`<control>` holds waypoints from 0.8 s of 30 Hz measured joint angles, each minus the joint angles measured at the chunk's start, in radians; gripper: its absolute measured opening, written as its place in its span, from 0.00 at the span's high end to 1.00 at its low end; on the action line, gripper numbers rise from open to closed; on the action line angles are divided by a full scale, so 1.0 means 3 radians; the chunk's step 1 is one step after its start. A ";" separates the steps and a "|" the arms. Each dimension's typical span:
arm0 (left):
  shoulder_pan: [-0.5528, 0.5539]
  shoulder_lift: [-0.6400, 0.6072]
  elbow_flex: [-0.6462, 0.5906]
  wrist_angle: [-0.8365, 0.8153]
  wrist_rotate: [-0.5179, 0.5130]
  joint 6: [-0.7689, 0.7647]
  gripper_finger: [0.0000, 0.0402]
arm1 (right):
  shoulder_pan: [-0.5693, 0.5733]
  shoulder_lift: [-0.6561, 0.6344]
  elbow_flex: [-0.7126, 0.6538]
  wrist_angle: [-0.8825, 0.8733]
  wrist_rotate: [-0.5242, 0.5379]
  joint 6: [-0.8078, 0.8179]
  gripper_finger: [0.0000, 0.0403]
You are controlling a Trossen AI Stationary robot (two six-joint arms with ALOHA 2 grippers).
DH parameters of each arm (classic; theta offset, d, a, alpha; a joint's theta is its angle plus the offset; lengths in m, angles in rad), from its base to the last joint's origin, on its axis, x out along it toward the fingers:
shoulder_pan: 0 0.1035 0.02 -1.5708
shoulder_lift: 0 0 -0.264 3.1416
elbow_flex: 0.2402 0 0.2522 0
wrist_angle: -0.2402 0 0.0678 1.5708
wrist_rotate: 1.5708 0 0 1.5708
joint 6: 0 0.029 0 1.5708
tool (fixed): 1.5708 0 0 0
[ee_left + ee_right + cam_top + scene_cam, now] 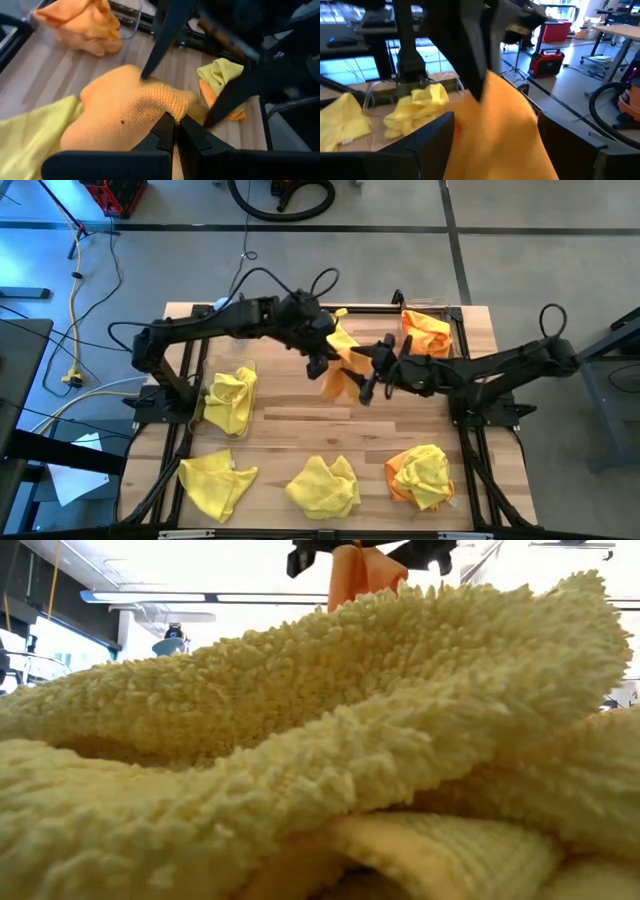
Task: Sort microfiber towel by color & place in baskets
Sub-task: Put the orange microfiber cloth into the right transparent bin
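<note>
My left gripper [326, 366] is shut on an orange towel [340, 378] held up over the middle of the table. A yellow cloth [344, 338] shows right beside the orange one; I cannot tell whether it is held too. My right gripper [495, 145] is open, with one finger on each side of the orange towel [495, 125]. Whether the fingers touch it does not show. The left basket [212, 402] holds a yellow towel [232, 398]. The far right basket [452, 328] holds an orange towel [426, 330]. My left gripper pinches a bunched part of the orange towel [167, 107] between its two shut fingers [165, 132]. The fingers come from the table's left, slanting down. The towel is lifted clear of the table and hangs slack below and around the fingertips.
Loose towels lie along the near edge: a yellow one [215, 482], another yellow one [322, 485], and an orange one under a yellow one [420, 475]. A yellow towel [300, 760] close to the lens fills most of the low view.
</note>
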 joint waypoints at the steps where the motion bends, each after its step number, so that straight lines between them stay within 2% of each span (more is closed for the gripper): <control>1: 0.0030 0.0026 0.0000 0.0049 0.0071 0.0041 1.00 | -0.0028 0.0048 0.0000 0.0020 -0.0013 0.0001 0.30; 5: 0.0124 0.0050 -0.0001 0.0249 0.0299 0.0195 1.00 | -0.0080 0.0207 0.0000 0.0050 -0.0001 0.0027 0.31; 8: 0.0164 0.0039 0.0000 0.0332 0.0324 0.0303 1.00 | -0.0083 0.0280 0.0000 0.0052 0.0157 0.0092 0.37; 11: 0.0187 0.0026 0.0000 0.0389 0.0327 0.0377 1.00 | -0.0096 0.0300 0.0000 0.0055 0.0306 0.0156 0.53; 16: 0.0186 0.0020 0.0000 0.0389 0.0343 0.0438 1.00 | -0.0145 0.0301 0.0000 0.0052 0.0304 0.0476 0.90; 17: 0.0186 0.0020 0.0000 0.0384 0.0343 0.0457 1.00 | -0.0145 0.0301 0.0000 0.0051 0.0303 0.0507 0.95; 20: 0.0186 0.0020 0.0000 0.0383 0.0342 0.0548 0.98 | -0.0143 0.0301 0.0000 0.0022 0.0304 0.0666 0.94; 24: 0.0204 0.0013 0.0000 0.0377 0.0293 0.0594 0.92 | -0.0144 0.0241 0.0000 -0.0253 0.0344 0.1023 0.94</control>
